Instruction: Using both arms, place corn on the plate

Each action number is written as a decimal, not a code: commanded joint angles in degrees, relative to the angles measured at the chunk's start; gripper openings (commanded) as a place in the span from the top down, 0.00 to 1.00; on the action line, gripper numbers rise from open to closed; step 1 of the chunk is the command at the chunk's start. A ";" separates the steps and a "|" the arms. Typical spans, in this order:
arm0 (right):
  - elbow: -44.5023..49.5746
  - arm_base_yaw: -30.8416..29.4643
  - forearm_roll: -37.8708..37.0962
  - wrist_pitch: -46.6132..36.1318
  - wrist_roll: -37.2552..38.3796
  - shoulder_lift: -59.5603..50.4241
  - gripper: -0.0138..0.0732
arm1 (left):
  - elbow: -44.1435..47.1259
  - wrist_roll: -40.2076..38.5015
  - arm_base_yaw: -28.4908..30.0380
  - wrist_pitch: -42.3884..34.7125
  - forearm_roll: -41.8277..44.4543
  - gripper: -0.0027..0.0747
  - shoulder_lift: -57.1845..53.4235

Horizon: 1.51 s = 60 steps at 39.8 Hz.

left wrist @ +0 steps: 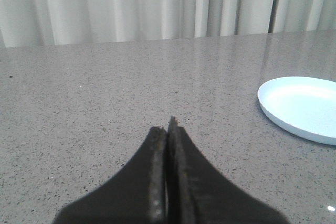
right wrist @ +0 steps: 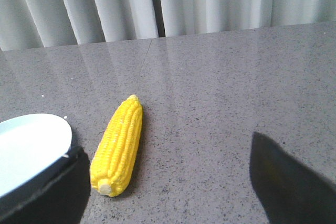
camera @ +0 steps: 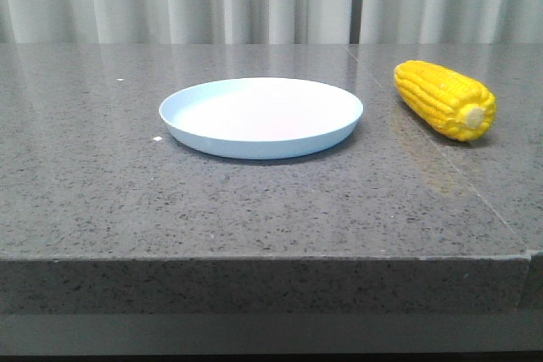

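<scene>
The speckled grey stone table point(camera: 102, 201) carries a round, shallow, pale blue-white plastic plate point(camera: 261, 116) near its middle. Just beside it on the robot's right, apart from the rim, lies the glossy yellow toy corn cob point(camera: 445, 98), stub end toward the camera. Nothing is grasped yet. The pickup should go best if the right gripper point(right wrist: 168, 182) comes down across the cob's middle — jaws square to its length, so the slick kernels don't roll. Only the wrist views show the arms: the right one's jaws spread wide and empty, the left gripper point(left wrist: 167, 129) pressed together on nothing.
</scene>
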 commanded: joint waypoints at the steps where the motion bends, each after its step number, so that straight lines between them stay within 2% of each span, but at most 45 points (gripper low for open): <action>1: -2.20 -0.39 -0.68 -5.00 -0.35 0.74 0.11 | -1.48 -0.78 0.07 -4.58 0.33 0.99 -0.03; 11: -2.20 -0.39 -0.61 -6.08 -0.35 0.74 0.11 | -1.48 -0.78 0.07 -4.58 0.33 0.99 -0.03; 18: -4.28 -0.39 -0.49 -1.96 -0.35 2.60 0.11 | -1.48 -0.78 0.07 -4.58 0.33 0.99 -0.03; 29: -19.21 -0.39 -0.49 10.55 -0.35 21.68 0.11 | -1.48 -0.78 0.07 -4.58 0.33 0.99 -0.03; 33: -24.12 0.02 -0.43 11.77 -0.35 28.32 0.11 | -1.48 -0.78 0.07 -4.48 0.33 0.99 -0.03; 39: -30.26 3.04 -0.24 13.19 -0.35 37.53 0.11 | -1.48 -0.78 0.07 -4.48 0.33 0.99 -0.03; 49: -41.01 7.17 4.28 24.63 -0.35 52.86 0.11 | -1.48 -0.78 0.07 -4.48 0.33 0.99 -0.03; 50: -42.03 7.17 4.82 25.21 -0.35 54.34 0.11 | -1.48 -0.78 0.07 -4.48 0.33 0.99 -0.03; 51: -42.98 7.17 5.44 25.81 -0.35 55.39 0.16 | -1.48 -0.78 0.07 -4.48 0.33 0.99 -0.03; 60: -47.49 7.17 5.86 25.79 -0.35 63.91 0.16 | -1.48 -0.78 0.07 -4.48 0.33 0.99 -0.03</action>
